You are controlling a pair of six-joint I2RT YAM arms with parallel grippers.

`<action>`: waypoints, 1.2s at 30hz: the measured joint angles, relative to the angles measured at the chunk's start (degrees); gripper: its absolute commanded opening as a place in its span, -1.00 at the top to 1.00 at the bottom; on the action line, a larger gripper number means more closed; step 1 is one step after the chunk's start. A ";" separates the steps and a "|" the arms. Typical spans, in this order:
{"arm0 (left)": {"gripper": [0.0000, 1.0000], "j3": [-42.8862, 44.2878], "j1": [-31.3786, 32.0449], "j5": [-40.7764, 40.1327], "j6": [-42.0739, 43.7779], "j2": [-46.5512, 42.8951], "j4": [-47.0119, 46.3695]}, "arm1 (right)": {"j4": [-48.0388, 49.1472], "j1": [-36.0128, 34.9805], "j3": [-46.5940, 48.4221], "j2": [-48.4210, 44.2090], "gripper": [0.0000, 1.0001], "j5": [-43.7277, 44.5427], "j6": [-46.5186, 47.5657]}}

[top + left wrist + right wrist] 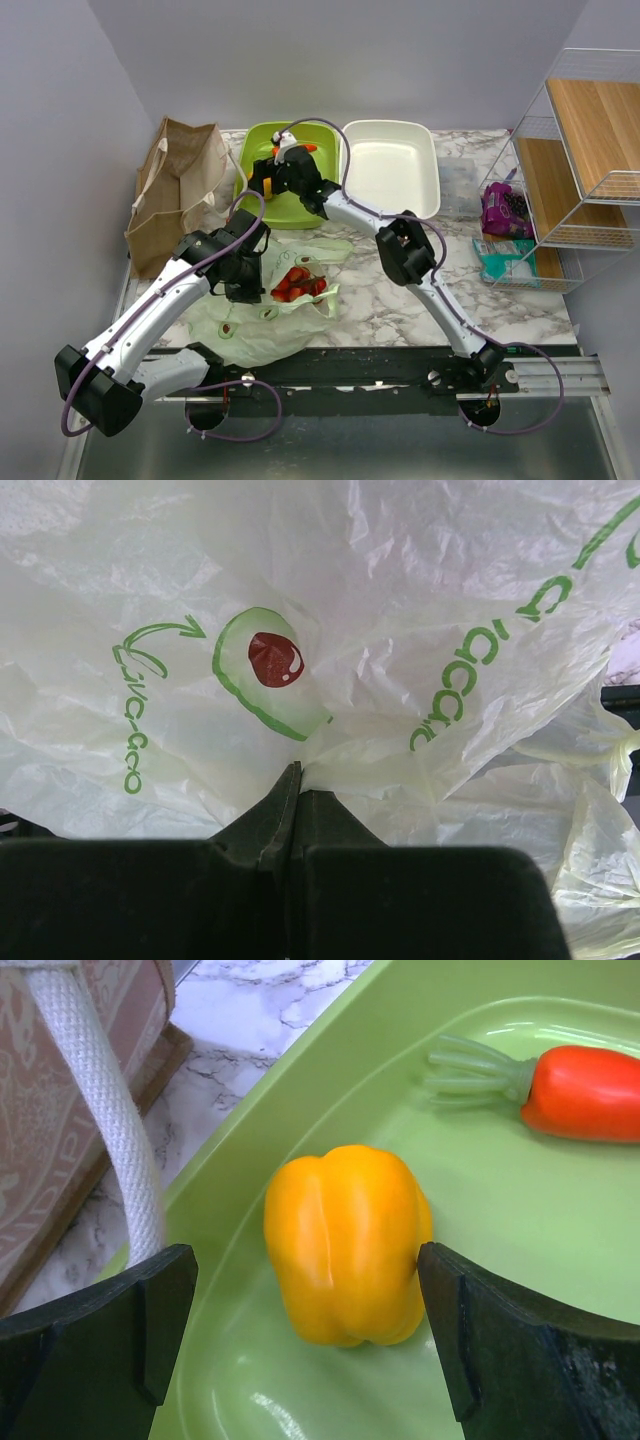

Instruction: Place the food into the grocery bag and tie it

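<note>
Left tool (293, 800) pinches the grocery bag (420, 610); right tool (307, 1310) gapes wide around the yellow pepper (345, 1240).

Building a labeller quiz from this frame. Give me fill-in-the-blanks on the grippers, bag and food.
1. The left gripper is ____ on the grocery bag.
2. The right gripper is ____, its fingers either side of the yellow bell pepper.
3. The pepper sits in the ____ bin, along with a carrot.
4. The red food items lie ____ the grocery bag.
Missing words: shut; open; green; inside.
</note>
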State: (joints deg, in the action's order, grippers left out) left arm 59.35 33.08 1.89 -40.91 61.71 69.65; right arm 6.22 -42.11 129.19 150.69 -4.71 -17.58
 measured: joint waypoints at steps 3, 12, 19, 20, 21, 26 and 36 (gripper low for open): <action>1.00 0.00 -0.02 0.00 0.17 -0.02 0.11 | 0.11 -0.35 1.53 1.44 -1.00 1.73 2.75; 1.00 0.00 -0.76 -1.46 1.05 0.00 0.59 | -1.25 -0.70 2.99 4.66 -0.88 7.74 7.65; 1.00 0.22 -1.25 -1.68 1.90 0.46 1.07 | -1.44 -0.72 3.85 5.73 -0.09 8.48 8.61; 1.00 0.22 -1.36 -1.75 1.97 0.50 1.11 | -1.42 -0.72 3.85 5.73 -0.01 8.44 8.70; 1.00 0.24 -1.44 -1.84 2.05 0.50 1.18 | -1.40 -0.72 3.85 5.73 0.04 8.41 8.59; 1.00 0.24 -1.79 -1.95 2.12 0.50 1.22 | -1.40 -0.74 3.85 5.73 0.12 8.39 8.66; 1.00 0.26 -1.90 -1.95 2.19 -0.31 1.11 | -2.10 -0.74 2.91 2.27 0.32 8.44 7.04</action>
State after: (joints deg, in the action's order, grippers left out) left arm 59.61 31.18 -0.05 -38.72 61.41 70.76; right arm 4.12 -42.85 132.09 152.97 3.73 -10.55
